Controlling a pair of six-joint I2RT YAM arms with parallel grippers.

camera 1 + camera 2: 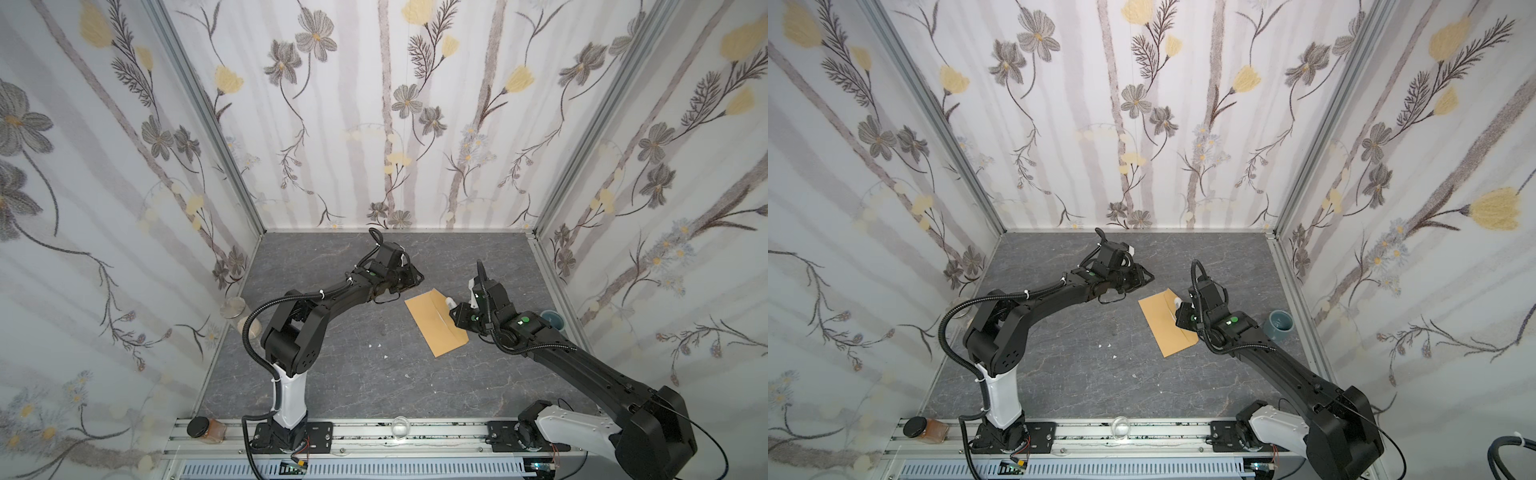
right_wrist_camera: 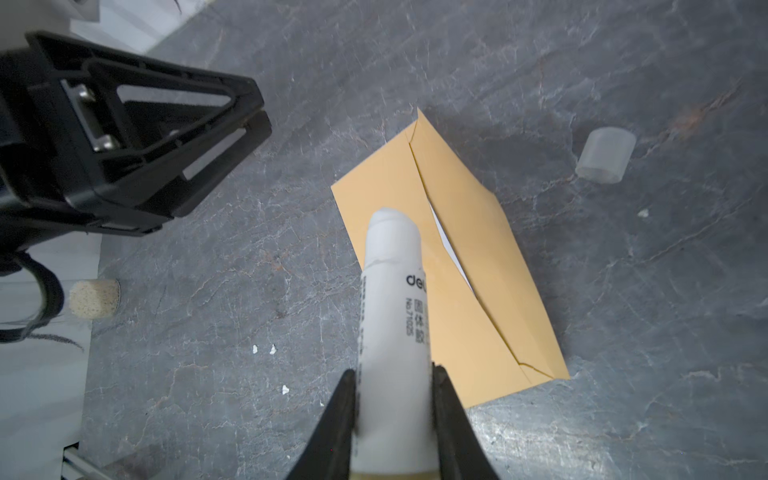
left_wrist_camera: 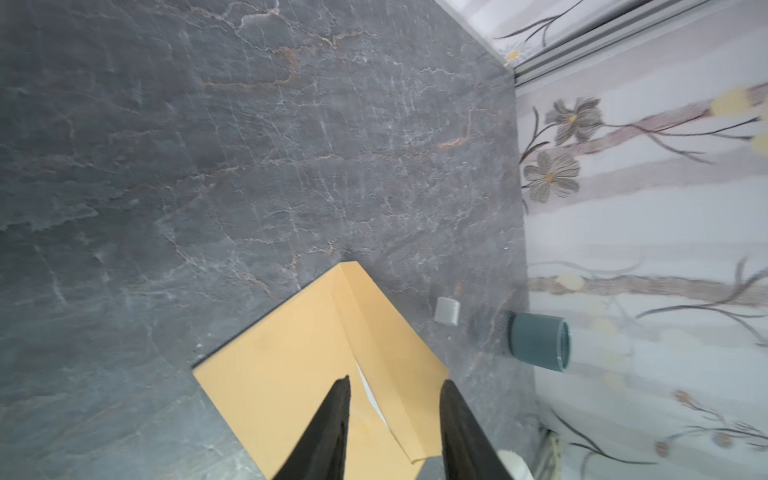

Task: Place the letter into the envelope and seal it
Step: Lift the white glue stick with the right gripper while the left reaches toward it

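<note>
While both arms reach in over the dark grey stone-patterned table point(image 1: 332, 374), the contents stand as follows:

1. Long tan-brown kraft paper envelope point(image 1: 434, 328): flat on the table, a little toward 3 o'clock from centre in a top view. Its long axis runs from 11 to 5 o'clock. The long flap is folded over, with its edge gaping slightly off the body
2. Letter, white paper sheet point(image 2: 451, 249): inside the envelope, with only a thin white sliver showing in the gap under the flap
3. Small white glue stick point(image 2: 395, 299), uncapped: clamped by its barrel in the right gripper point(image 2: 395, 374) at the envelope's 3 o'clock edge. Its tip is over the envelope beside the flap edge; contact cannot be told
4. Left gripper point(image 3: 395, 380): jaws apart and holding nothing, hovering near the envelope's 11 o'clock end
5. Translucent cylindrical cap point(image 2: 605, 154): on its side on the table, apart from the envelope
6. Blue-grey ceramic cup point(image 1: 552, 319): at 3 o'clock, near the wall
</note>
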